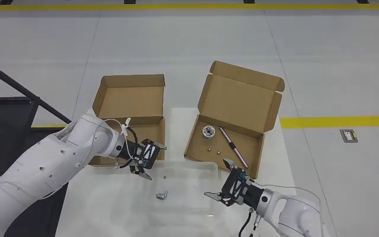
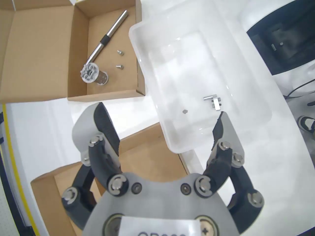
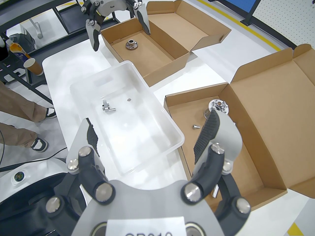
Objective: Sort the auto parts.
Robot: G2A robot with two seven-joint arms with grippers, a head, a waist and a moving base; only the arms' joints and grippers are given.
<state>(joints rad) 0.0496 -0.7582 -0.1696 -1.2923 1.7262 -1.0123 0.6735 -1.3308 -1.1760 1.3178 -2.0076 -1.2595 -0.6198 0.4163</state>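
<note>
Part: a small bright-metal bracket of short square bars joined in an L (image 1: 161,195) lies in the clear plastic tray (image 3: 182,138), with only a dark speck (image 2: 185,111) nearby.
Where: at 9 o'clock of the tray's middle in the top view, flat on the tray floor and touching no wall.
Look: polished and sharp-edged, one bar set across the other; finer detail is too small to tell.
Handling: likely light, rigid and slick. It should not bend or break, but may skate on the smooth plastic or twist out of a loose pinch.
Hold: best from above, across the flat sides of the longer bar, jaws square to it.
Left gripper (image 1: 142,173): jaws wide apart and empty, at 12 o'clock of the part, by the tray's rim.
Right gripper (image 1: 219,188): jaws apart and empty, at 3 o'clock of the part.
Boxes: the left brown cardboard box (image 1: 130,98), at 11 o'clock of the tray, holds a round flanged hub (image 3: 131,44). The right brown cardboard box (image 1: 237,101), at 1 o'clock, holds a steel rod (image 2: 108,35), a toothed disc (image 2: 89,72) and two screws (image 2: 120,52). Both stand on the white surface (image 1: 176,127).
</note>
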